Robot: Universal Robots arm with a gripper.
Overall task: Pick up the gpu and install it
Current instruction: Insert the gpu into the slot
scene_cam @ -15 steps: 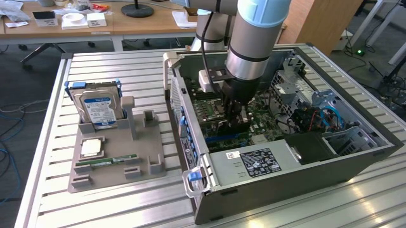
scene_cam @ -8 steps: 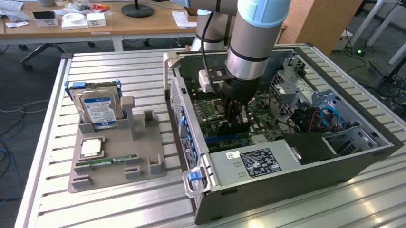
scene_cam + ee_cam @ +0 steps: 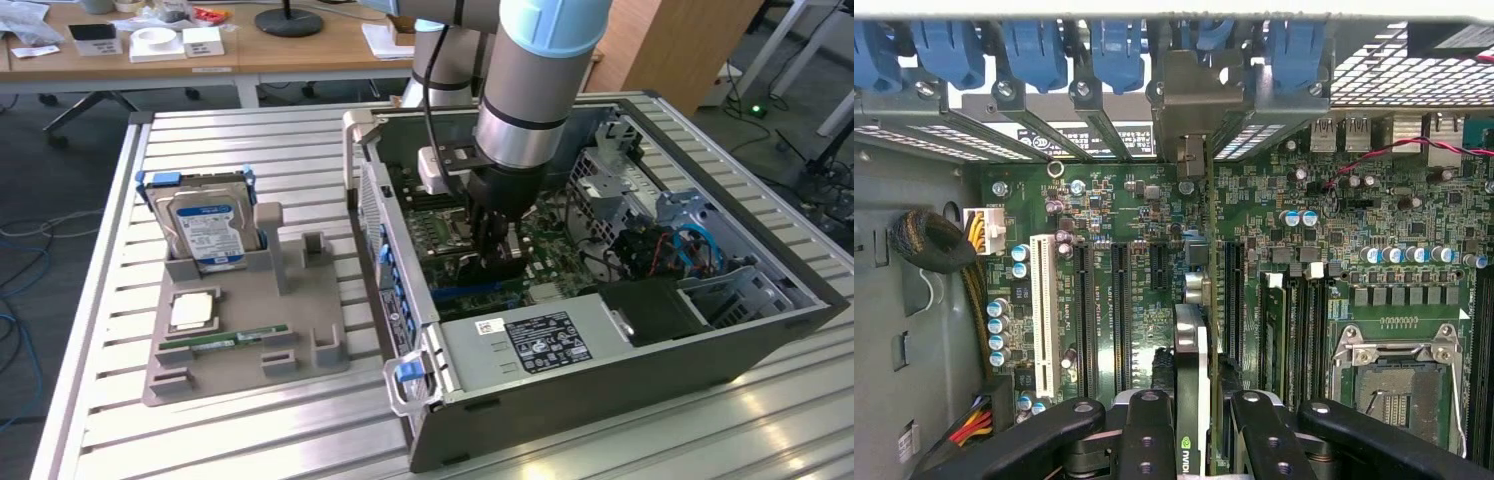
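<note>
GPU [image 3: 1192,345] location: you find it inside the open computer case [image 3: 601,350], clamped edge-on in the gripper [image 3: 1199,412], with the card standing upright on its long edge above the motherboard [image 3: 1104,200]. Nearest the wrist camera, the two black fingers [image 3: 1146,435] press against opposite faces of the card, one on the dark face that carries a small green logo and one on the green board side, so treat the tool as pinching the card at its near end. From that grip the long axis of the card runs straight away from the gripper, parallel to the black expansion slots [image 3: 1119,310] and between them, with a long slot [image 3: 1234,300] just beside its green edge. You cannot tell whether the connector edge already touches a slot, because the card body hides the board directly beneath it. At the far end, the silvery bracket [image 3: 1189,95] meets the rear wall of the case, lying in line with one opening in the row of blue latches [image 3: 1116,50]. In the exterior view, note that the arm descends vertically into the case and the gripper sits low over the board. The CPU socket [image 3: 1399,385] lies well apart from the card, to one side.
</note>
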